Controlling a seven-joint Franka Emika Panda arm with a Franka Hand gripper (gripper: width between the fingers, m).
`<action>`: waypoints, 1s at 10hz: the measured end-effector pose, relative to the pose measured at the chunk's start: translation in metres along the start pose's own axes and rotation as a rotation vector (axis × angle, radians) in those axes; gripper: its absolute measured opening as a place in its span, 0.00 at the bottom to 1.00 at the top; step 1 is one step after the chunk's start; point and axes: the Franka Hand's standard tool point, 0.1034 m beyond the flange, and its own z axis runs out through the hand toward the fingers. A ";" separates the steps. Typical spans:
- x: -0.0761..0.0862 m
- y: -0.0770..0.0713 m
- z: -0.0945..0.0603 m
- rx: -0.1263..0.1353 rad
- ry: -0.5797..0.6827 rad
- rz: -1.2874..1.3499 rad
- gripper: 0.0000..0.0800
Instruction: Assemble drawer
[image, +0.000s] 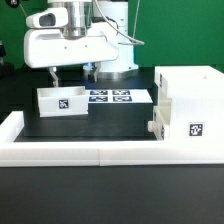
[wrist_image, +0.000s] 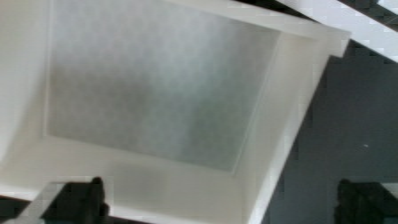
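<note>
A small white open-topped tray with a square marker on its front lies on the black table at the exterior view's left. My gripper hangs open just above it. In the wrist view the tray fills most of the picture. My gripper is open there, with one finger over the tray's inside and the other outside one side wall, holding nothing. The large white box housing stands at the exterior view's right. A small white part sticks out at its lower side; I cannot tell if it is the second tray.
The marker board lies flat between the tray and the housing. A long white border rail runs along the front, and another rail piece stands at the exterior view's left. The arm's base is behind the marker board.
</note>
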 end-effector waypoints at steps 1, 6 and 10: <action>0.000 0.000 0.000 0.000 0.000 0.000 0.81; -0.025 -0.023 0.031 0.012 -0.004 0.008 0.81; -0.029 -0.029 0.046 0.026 -0.014 0.017 0.81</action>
